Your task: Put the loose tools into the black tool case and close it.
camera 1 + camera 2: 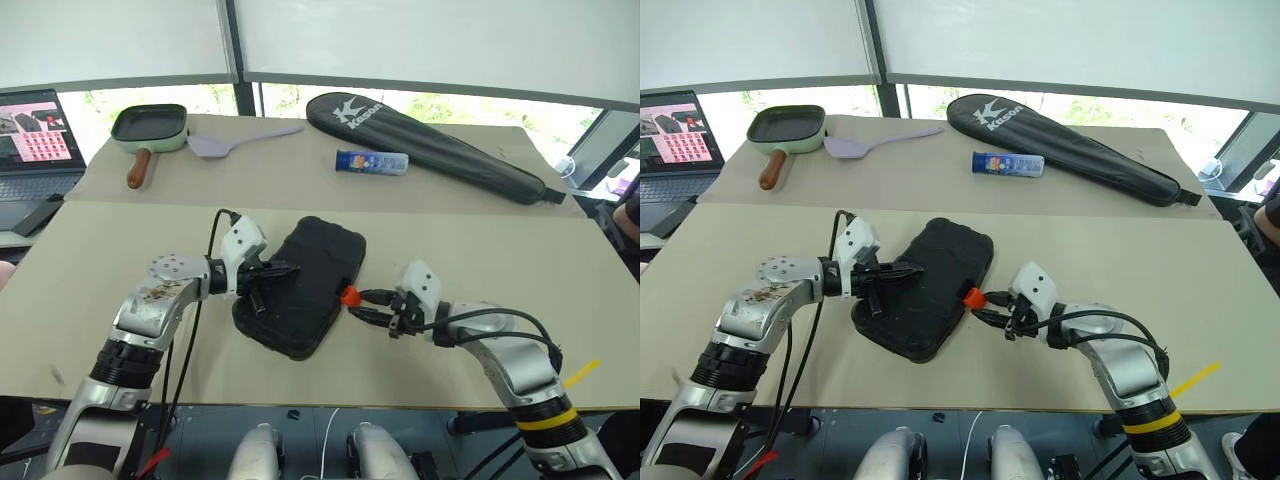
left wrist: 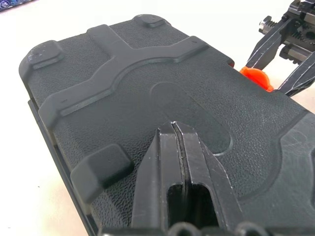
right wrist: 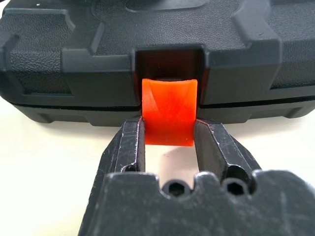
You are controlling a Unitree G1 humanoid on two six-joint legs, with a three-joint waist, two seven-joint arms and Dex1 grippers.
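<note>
- My black tool case (image 1: 303,285) lies with its lid down on the tan table (image 1: 500,260), in the middle of the head view, tilted so one short end points to the upper right.
- My left gripper (image 1: 272,272) comes in from the left of the frame. Its two fingers are pressed together, holding nothing, and the tips rest on the textured lid.
- My right gripper (image 1: 358,305) comes in from the lower right. Its fingers sit on either side of the small orange latch (image 3: 169,112) on the case's near edge, clamped on its sides.
- No loose tools lie on the table, so I judge only the latching is left.
- Risk: the latch tab is smooth and tapered, so my fingers could slip off it.
- Risk: if my left gripper eases its pressure, the lid could spring up or the case could slide, and the latch would miss its notch.
</note>
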